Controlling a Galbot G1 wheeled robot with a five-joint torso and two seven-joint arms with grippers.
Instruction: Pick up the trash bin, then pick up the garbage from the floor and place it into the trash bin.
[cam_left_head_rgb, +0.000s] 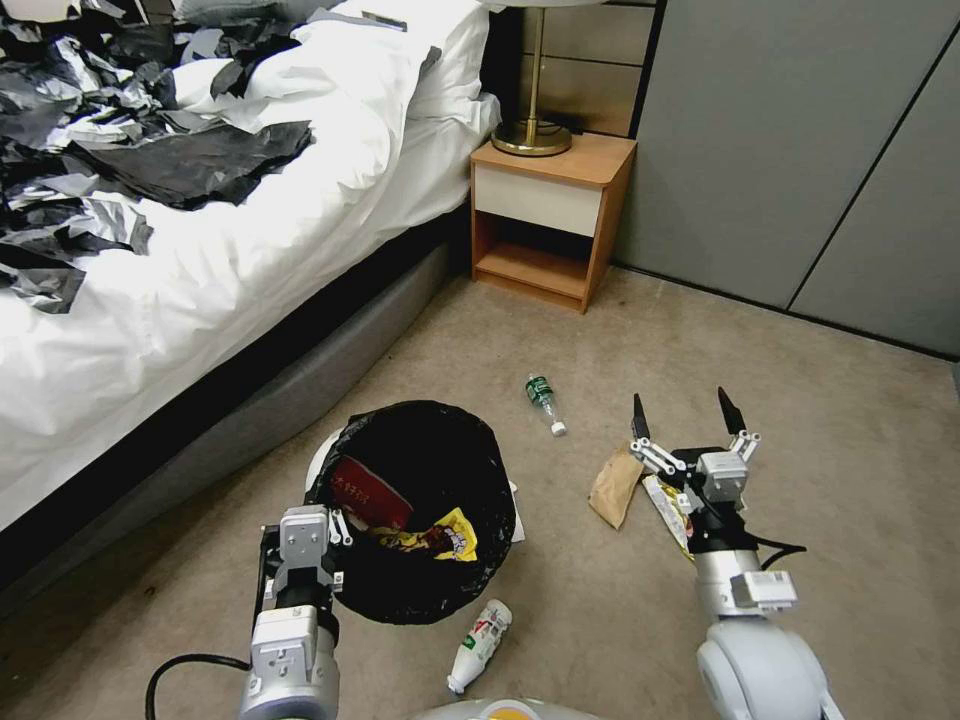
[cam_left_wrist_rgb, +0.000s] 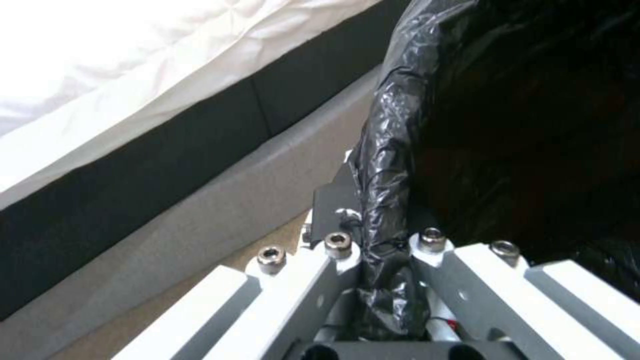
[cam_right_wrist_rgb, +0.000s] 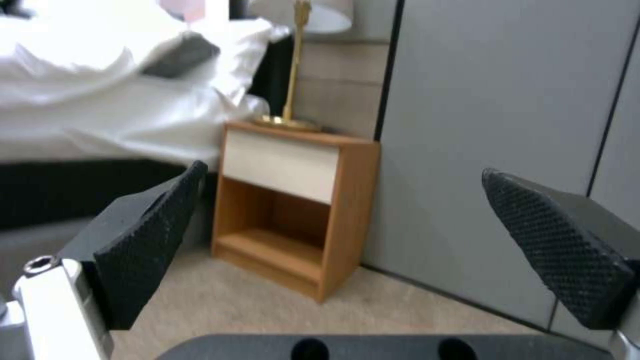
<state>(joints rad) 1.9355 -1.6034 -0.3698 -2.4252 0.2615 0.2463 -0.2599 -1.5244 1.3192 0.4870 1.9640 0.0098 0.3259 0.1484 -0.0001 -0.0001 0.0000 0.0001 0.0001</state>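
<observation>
L tool (cam_left_wrist_rgb: 383, 280) clamped on trash bin (cam_left_head_rgb: 420, 590) rim by the bed (cam_left_head_rgb: 200, 300), red packet (cam_left_head_rgb: 368, 497) + yellow wrapper (cam_left_head_rgb: 450, 535) inside. R tool (cam_left_head_rgb: 688, 412) wide, empty, above white-and-yellow wrapper (cam_left_head_rgb: 613, 487). Bottles (cam_left_head_rgb: 543, 402) on floor.

no text or labels legible

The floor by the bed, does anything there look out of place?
Yes. Litter lies loose on the carpet: a green-labelled bottle, a brown paper bag, a yellow wrapper and a white bottle beside the trash bin. Torn black plastic sheets clutter the bed.
</observation>
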